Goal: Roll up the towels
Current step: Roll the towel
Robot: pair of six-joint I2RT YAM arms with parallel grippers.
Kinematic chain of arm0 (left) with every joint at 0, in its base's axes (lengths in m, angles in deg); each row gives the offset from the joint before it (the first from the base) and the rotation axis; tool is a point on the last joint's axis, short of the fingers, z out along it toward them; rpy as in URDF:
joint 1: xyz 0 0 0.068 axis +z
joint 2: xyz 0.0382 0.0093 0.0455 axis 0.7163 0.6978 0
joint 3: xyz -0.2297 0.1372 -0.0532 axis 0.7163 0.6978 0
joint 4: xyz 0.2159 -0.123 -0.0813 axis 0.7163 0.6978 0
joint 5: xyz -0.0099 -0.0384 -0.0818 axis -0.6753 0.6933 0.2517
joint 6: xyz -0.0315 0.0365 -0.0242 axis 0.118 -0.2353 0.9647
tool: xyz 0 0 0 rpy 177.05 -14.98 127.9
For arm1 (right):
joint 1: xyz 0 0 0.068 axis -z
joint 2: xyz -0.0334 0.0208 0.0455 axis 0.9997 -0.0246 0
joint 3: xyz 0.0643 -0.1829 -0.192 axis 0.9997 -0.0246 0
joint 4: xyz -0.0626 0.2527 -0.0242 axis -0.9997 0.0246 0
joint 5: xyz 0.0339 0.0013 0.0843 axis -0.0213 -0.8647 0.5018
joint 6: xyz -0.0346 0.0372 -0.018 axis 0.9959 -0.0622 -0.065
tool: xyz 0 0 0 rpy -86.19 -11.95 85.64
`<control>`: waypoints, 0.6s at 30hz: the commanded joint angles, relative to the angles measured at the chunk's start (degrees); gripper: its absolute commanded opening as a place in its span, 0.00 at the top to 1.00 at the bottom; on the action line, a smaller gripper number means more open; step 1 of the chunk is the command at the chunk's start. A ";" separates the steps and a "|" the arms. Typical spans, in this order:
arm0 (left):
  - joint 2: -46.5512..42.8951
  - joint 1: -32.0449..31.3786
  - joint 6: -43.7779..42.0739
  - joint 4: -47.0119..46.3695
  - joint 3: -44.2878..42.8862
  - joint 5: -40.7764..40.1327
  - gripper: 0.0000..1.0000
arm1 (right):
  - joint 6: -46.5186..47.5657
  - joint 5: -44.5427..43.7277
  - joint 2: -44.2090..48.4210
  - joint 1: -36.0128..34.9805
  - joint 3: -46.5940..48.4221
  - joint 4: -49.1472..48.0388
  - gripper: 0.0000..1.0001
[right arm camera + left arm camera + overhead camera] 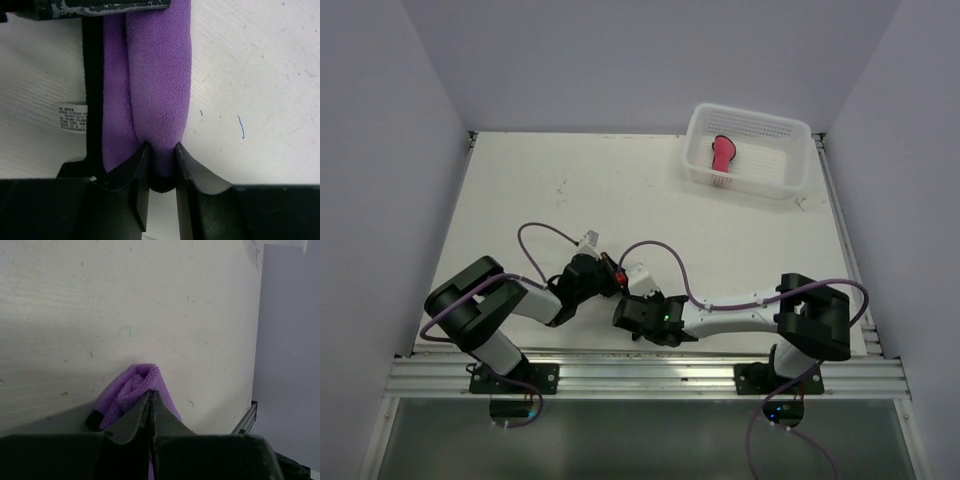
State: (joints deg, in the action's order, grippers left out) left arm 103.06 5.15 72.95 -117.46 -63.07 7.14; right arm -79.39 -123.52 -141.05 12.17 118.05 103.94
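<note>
A purple towel (160, 75) lies on the white table as a long, loosely rolled fold with a black edge strip (92, 90) and a white care tag (72, 117). My right gripper (159, 146) pinches the near end of this roll between its fingers. At the roll's other end, my left gripper (150, 392) has its jaws pressed together on a bunched fold of the purple towel (130, 387). From above, the left gripper (612, 283) and right gripper (623, 308) meet near the table's front middle and hide the purple towel. A rolled pink-red towel (723, 152) lies in the basket.
The white perforated basket (750, 118) stands at the back right of the table. An aluminium rail (640, 372) runs along the near edge, and white walls close in the sides and back. Purple cables arc over both arms.
</note>
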 commanded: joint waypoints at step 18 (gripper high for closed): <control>4.63 -0.27 -2.91 5.20 0.33 -2.30 0.98 | -4.60 12.68 21.54 7.42 -5.82 -0.70 0.55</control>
State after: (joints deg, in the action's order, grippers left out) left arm 105.53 5.11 72.89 -119.23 -63.81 7.14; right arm -81.67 -113.27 -122.83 17.33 113.87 105.19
